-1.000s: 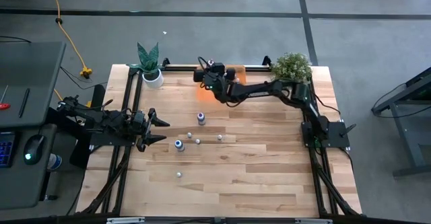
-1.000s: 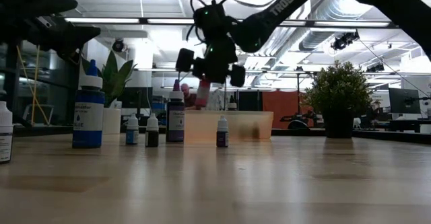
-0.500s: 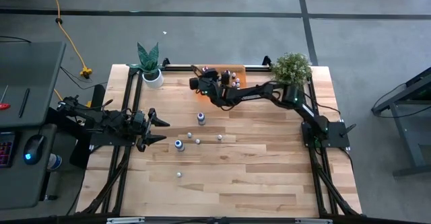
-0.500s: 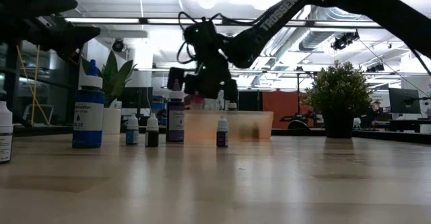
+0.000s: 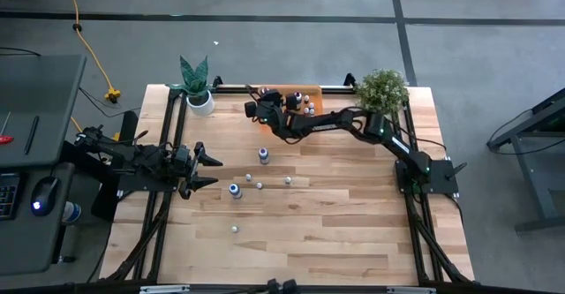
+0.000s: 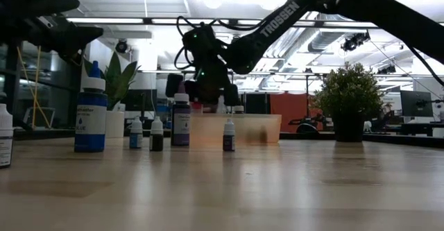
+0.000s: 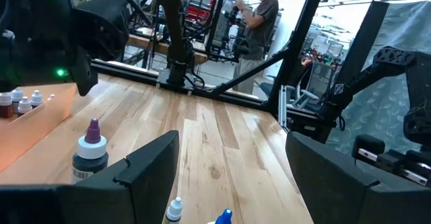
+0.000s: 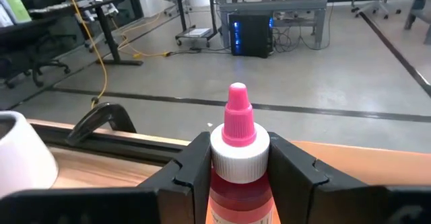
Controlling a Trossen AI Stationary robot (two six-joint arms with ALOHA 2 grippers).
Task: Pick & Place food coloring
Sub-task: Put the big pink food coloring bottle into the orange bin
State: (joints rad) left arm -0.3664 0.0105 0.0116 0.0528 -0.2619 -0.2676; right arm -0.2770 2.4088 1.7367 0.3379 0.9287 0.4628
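In the right wrist view a red food coloring bottle (image 8: 239, 143) with a white cap and pink nozzle stands between my right gripper's fingers (image 8: 240, 173). That gripper (image 5: 256, 109) hangs at the left end of the orange tray (image 5: 311, 108) by the far edge and is shut on the bottle. Several small bottles (image 5: 300, 101) stand in the tray. On the wood stand a dark bottle (image 5: 263, 155), a blue one (image 5: 235, 190) and several tiny droppers (image 5: 259, 185). My left gripper (image 5: 208, 170) waits open near the left edge. My right gripper pinches the red bottle just under its white cap (image 8: 239, 153), one finger (image 8: 192, 170) on each side. The bottle stands upright in the hold, nozzle up. Whether its bottom is lifted clear or rests on something is hidden below the fingers.
A white pot with a spiky plant (image 5: 198, 95) stands at the far left corner and a bushy plant (image 5: 382, 89) at the far right. A black rail (image 5: 335, 87) runs along the far edge. A person (image 7: 262, 15) stands in the room beyond. Bare wood (image 5: 353, 223) fills the near half.
My right gripper, still shut on the red bottle, has moved toward the table's left and come down, from above the orange tray to that tray's left end. The other bottles and my left arm have stayed put.
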